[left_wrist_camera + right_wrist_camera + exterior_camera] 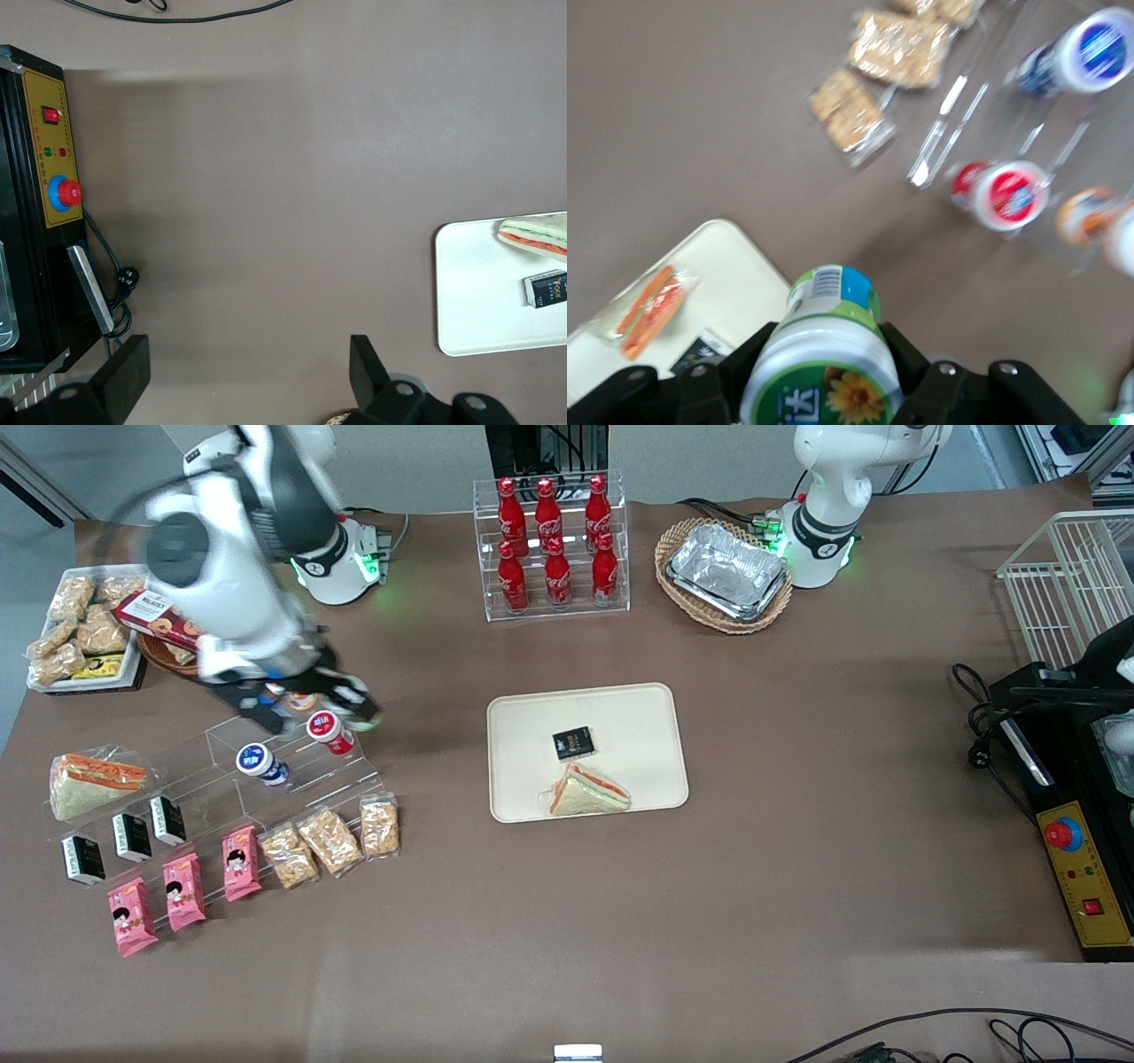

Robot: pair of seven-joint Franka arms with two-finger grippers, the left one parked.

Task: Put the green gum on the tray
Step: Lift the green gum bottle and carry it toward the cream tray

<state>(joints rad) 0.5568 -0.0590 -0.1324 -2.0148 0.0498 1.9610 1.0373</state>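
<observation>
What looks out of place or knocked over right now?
Nothing stands out. The gripper, above the clear stepped rack, is shut on the green gum. The red-lidded canister and blue-lidded canister sit in the rack, and the tray lies flat.

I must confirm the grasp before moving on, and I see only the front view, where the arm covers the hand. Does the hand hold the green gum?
Observer: Yes. The right wrist view shows the hand shut on the green gum. It is above the clear stand.
Operator: Where do the fingers touch it?
Observer: One of the fingers presses on each side of the canister, which sits between them.
Operator: Does that camera see the tray?
Observer: Yes. It shows a corner of the tray with the sandwich on it. The gum is not on the tray yet.
</observation>
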